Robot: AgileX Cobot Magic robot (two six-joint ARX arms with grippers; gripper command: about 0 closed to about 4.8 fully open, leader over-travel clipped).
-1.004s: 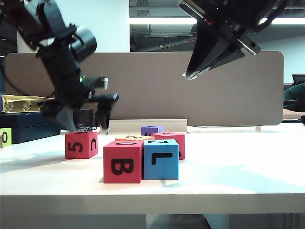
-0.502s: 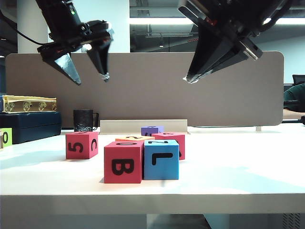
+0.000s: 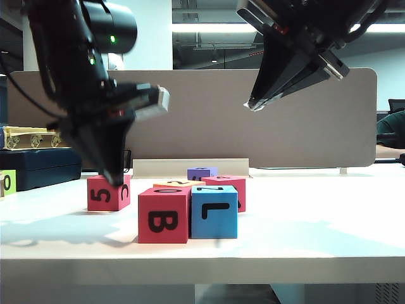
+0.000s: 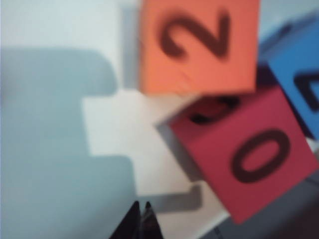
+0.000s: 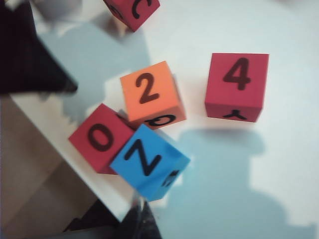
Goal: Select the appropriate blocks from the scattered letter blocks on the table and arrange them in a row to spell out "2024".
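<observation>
My left gripper points down, shut and empty, its tip in front of the top right corner of the red block marked 5 and C. In the left wrist view the left gripper hangs over bare table, apart from the orange block marked 2 and the red block marked 0. My right gripper hangs high above the blocks, shut with nothing in it. In the right wrist view, beyond the right gripper, lie the orange 2, red 0, red 4 and a blue block.
The red block showing B and the blue L block stand side by side near the table's front edge. A purple block lies behind. A yellow-green 0 block, a black mug and boxes stand far left before the brown divider.
My left gripper rose open from beside the 5 block, then swung back down and shut; it now points down by that block. The right arm and the blocks have stayed put.
</observation>
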